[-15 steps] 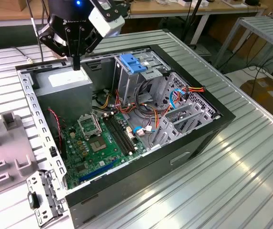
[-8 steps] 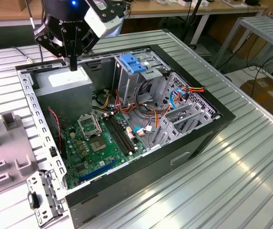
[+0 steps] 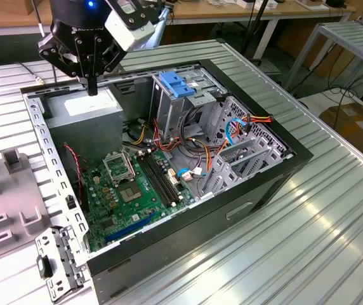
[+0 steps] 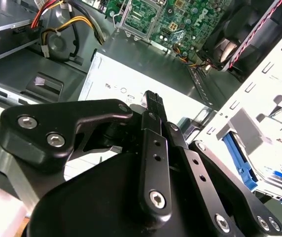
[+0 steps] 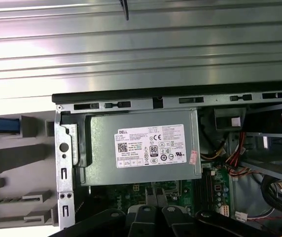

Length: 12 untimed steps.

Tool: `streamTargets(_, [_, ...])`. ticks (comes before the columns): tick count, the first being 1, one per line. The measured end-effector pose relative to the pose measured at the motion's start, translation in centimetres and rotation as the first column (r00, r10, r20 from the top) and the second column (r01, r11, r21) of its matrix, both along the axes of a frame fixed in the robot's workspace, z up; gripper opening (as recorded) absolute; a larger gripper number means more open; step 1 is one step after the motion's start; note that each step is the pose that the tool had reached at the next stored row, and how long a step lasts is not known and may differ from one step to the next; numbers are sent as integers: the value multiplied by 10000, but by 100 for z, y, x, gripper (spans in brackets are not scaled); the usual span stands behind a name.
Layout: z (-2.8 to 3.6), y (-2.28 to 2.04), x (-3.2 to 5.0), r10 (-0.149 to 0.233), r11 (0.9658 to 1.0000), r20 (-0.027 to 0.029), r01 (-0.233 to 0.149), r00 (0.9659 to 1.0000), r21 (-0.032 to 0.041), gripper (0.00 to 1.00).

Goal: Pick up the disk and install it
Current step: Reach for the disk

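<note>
My gripper [image 3: 91, 86] hangs over the grey power supply [image 3: 86, 105] at the far corner of the open computer case [image 3: 169, 165], its black fingers [image 4: 153, 106] pressed together with nothing between them. The disk shows as a slim light-blue carrier edge [image 5: 0, 125] lying in a white slotted rack [image 5: 13, 163] just outside the case wall. In the second wrist view the same blue edge [image 4: 239, 160] sits in that rack, apart from my fingers. A broader blue latch piece [image 3: 175, 84] tops the metal drive cage [image 3: 169, 108] inside the case.
The case lies on a ribbed aluminium table [image 3: 283, 254]. Inside are a green motherboard [image 3: 134, 187], coloured cable bundles [image 3: 194, 149] and a perforated metal bracket [image 3: 248, 149]. A loose metal bracket [image 3: 58, 264] rests by the case's near corner. Another table [image 3: 353, 38] stands behind.
</note>
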<state>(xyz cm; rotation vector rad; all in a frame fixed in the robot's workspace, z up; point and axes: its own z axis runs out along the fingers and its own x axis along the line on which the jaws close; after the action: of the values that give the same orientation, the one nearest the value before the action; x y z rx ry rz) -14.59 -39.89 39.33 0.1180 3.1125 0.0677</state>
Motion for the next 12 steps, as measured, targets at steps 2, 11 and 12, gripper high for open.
streamTargets(2, [0, 0, -9, 0, 10000, 0, 0, 10000, -1, 11])
streamTargets(11, [0, 0, -73, 0, 10000, 0, 0, 10000, 0, 11])
streamTargets(12, [0, 0, -80, 0, 10000, 0, 0, 10000, 0, 11])
